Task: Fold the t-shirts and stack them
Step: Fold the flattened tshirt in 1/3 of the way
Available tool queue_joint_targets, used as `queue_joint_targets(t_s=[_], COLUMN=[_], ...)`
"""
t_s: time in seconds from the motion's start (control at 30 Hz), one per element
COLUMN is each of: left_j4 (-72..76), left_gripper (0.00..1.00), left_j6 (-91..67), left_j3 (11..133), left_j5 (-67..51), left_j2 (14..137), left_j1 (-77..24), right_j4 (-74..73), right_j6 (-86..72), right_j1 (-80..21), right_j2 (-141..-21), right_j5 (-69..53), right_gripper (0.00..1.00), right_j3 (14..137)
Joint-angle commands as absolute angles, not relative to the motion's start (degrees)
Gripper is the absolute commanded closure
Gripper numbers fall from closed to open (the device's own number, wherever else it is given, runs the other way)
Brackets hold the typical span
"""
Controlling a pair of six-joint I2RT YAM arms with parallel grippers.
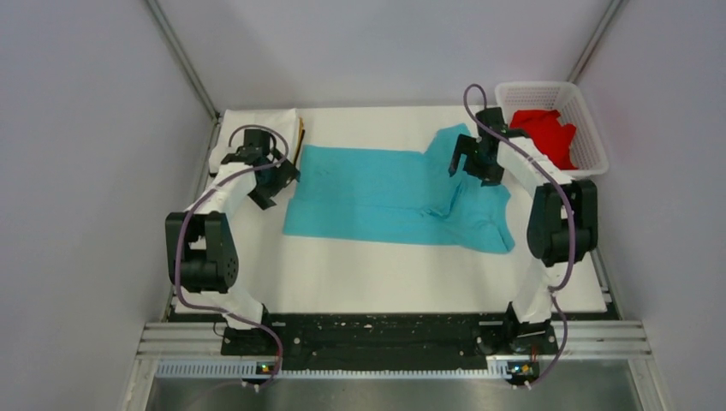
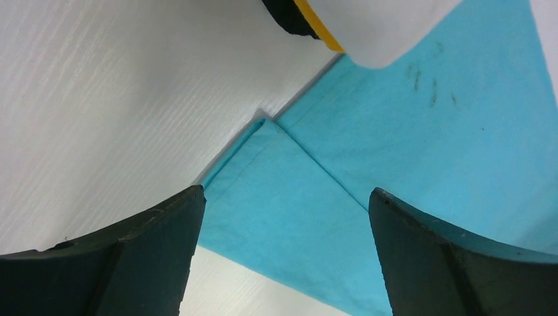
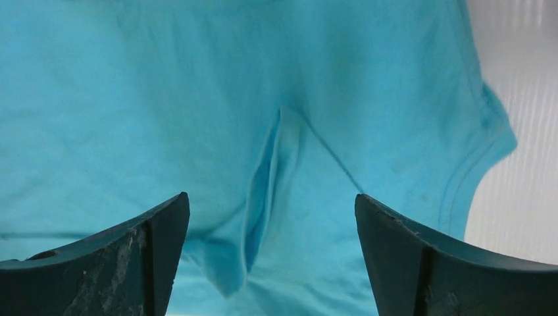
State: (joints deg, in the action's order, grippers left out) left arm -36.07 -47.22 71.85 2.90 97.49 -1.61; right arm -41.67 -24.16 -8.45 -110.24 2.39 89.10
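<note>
White tabletop (image 1: 385, 274). Turquoise t-shirt (image 1: 377, 193) lies spread flat across the middle, left to right, with its right end rumpled. Folded white t-shirt (image 1: 261, 124) in the far left corner, orange-yellow t-shirt (image 2: 319, 27) edge showing under it. White lattice basket (image 1: 593, 137) in the far right corner.

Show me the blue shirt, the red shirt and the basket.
blue shirt (image 1: 377, 193), top view, middle of its spread-out body.
red shirt (image 1: 548, 133), top view, middle of the bunched cloth.
basket (image 1: 590, 128), top view, its right lattice wall.
</note>
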Motion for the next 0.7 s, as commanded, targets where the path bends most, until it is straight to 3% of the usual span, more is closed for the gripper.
queue_joint_targets(t_s=[0.0,0.13,0.27,0.67], left_j4=[-35.5,-35.6,-35.6,-36.6], left_gripper=[0.01,0.01,0.01,0.01], left_j6=[-45.6,-44.5,-44.1,-43.6], left_j3=[68.2,65.4,63.2,61.9], left_j5=[2.1,1.3,1.2,1.3], left_j2=[90.4,88.5,86.7,83.4], left_j1=[-1.7,-2.9,-3.6,-4.2], right_j4=[-35.9,-27.7,-20.5,-13.3], right_j6=[-24.8,-27.4,-29.8,-33.0], right_j1=[-8.5,-11.3,-14.4,-19.1], right_j2=[-96.2,-90.0,-90.7,-110.0], right_j5=[-5.3,-13.4,-15.0,-10.6], right_gripper=[0.04,0.01,0.01,0.01], right_j3=[75.8,60.9,56.6,77.0])
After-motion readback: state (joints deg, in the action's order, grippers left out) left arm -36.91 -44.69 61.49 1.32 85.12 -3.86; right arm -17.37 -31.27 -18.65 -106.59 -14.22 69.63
